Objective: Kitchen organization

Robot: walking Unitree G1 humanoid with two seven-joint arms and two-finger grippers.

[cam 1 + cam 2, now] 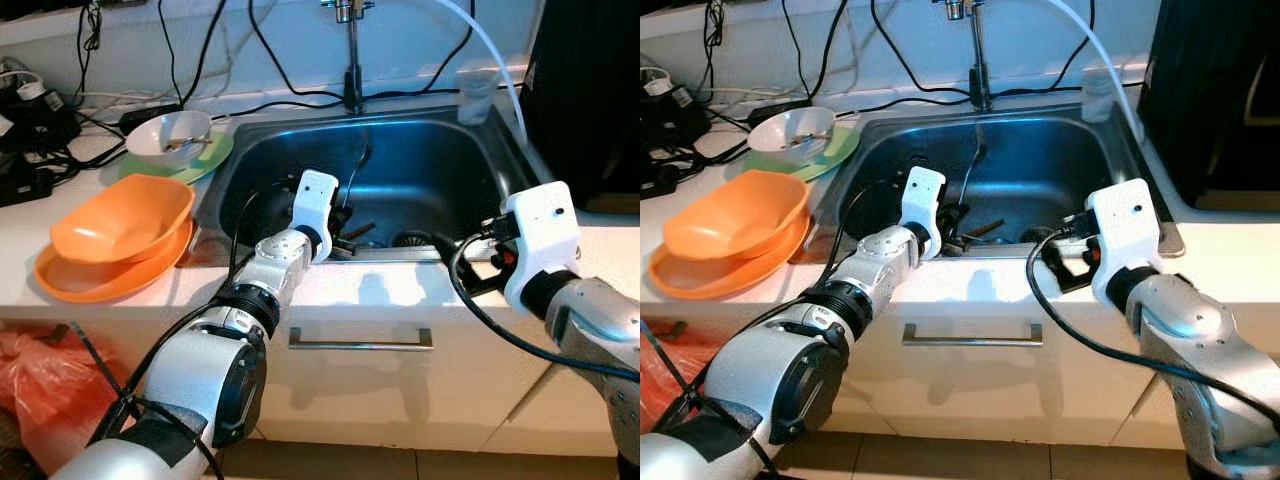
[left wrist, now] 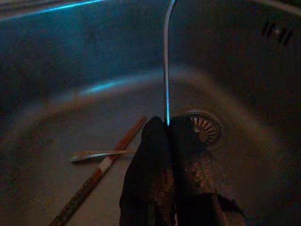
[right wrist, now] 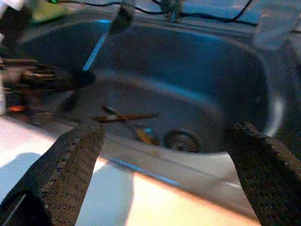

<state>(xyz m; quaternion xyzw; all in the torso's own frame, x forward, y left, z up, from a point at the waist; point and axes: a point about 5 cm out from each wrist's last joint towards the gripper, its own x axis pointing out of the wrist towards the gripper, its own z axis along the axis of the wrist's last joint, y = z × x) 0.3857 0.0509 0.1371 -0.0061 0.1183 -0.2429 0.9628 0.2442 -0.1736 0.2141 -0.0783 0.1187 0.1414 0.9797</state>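
The lower end of the utensil [image 2: 166, 61] was hidden between the pressed-together fingers [image 2: 150, 179] of the left gripper [image 2: 168, 123]. The chopstick [image 2: 96, 176] was cut off by the frame edge. The right gripper [image 3: 164, 141] fingertips were blurred.

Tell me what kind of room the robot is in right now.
Most likely a home kitchen: a steel sink with a tap set in a white counter, and orange bowls stacked beside it.
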